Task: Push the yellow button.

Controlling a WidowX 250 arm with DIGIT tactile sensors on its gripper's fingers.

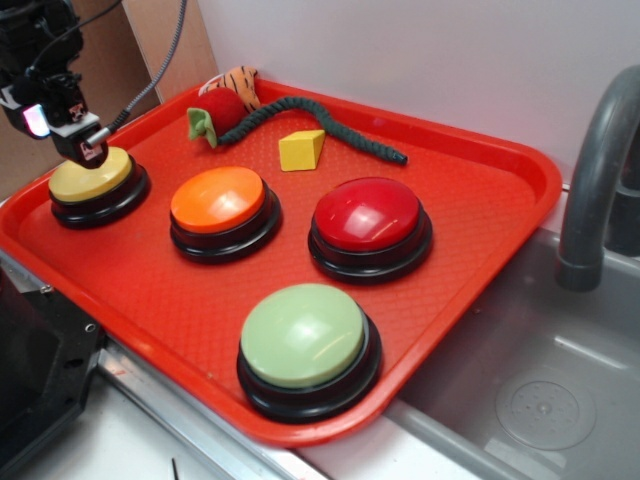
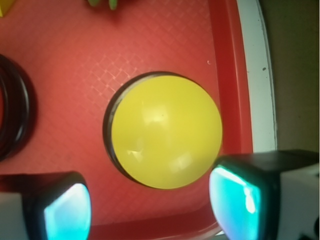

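Observation:
The yellow button (image 1: 90, 176) is a pale-yellow dome on a black base at the far left of the red tray (image 1: 480, 180). My gripper (image 1: 90, 150) hangs right over the dome's back edge, its tip at or just above the surface; I cannot tell whether it touches. In the wrist view the yellow button (image 2: 165, 131) fills the middle. The gripper (image 2: 152, 210) is open, its two fingers spread wide at the bottom of the frame with the dome's lower edge and tray floor between them. The right finger (image 2: 235, 202) overlaps the dome's lower right edge.
On the same tray sit an orange button (image 1: 218, 198), a red button (image 1: 367, 214) and a green button (image 1: 302, 335). A yellow wedge block (image 1: 301, 149), a dark rope (image 1: 320, 118) and plush toys (image 1: 222, 105) lie at the back. A sink (image 1: 540, 370) and faucet (image 1: 600, 170) are at the right.

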